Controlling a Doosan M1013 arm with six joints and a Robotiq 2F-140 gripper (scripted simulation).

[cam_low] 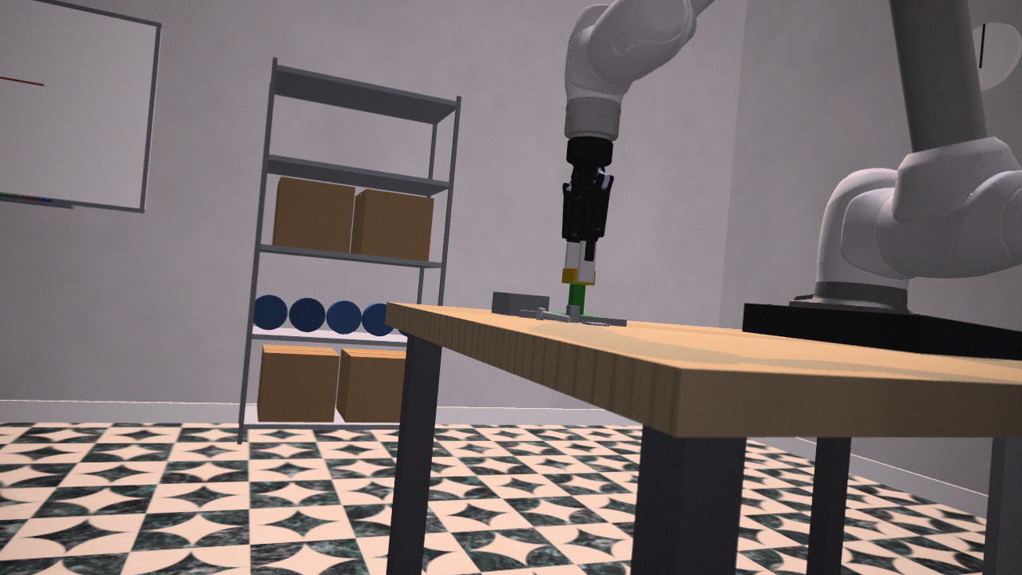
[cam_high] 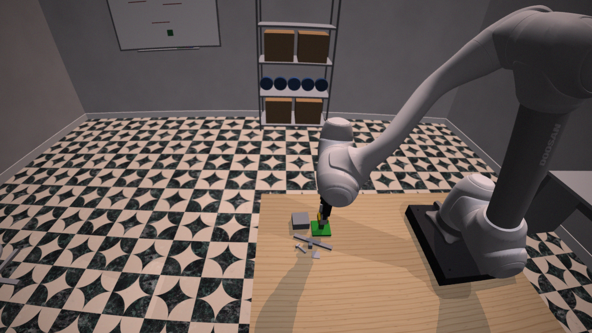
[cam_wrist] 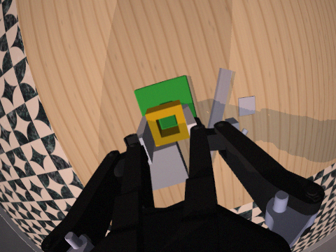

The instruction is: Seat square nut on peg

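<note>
My gripper (cam_low: 580, 275) is shut on the yellow square nut (cam_wrist: 167, 123), which also shows in the exterior view (cam_low: 577, 275). The nut sits right at the top of the green square peg (cam_low: 576, 298). In the wrist view the peg's green top (cam_wrist: 167, 122) shows through the nut's square hole. The peg stands on a flat green base (cam_wrist: 164, 92), which also shows in the top view (cam_high: 321, 228). The nut is well above the base. In the top view the gripper (cam_high: 322, 218) stands over the base, near the table's far left corner.
A grey block (cam_high: 300, 220) lies just left of the green base. A long grey bar (cam_high: 312, 242), a small bolt (cam_high: 300, 248) and a small grey plate (cam_high: 315, 254) lie in front of the base. The arm's black mount (cam_high: 438, 244) is at the table's right.
</note>
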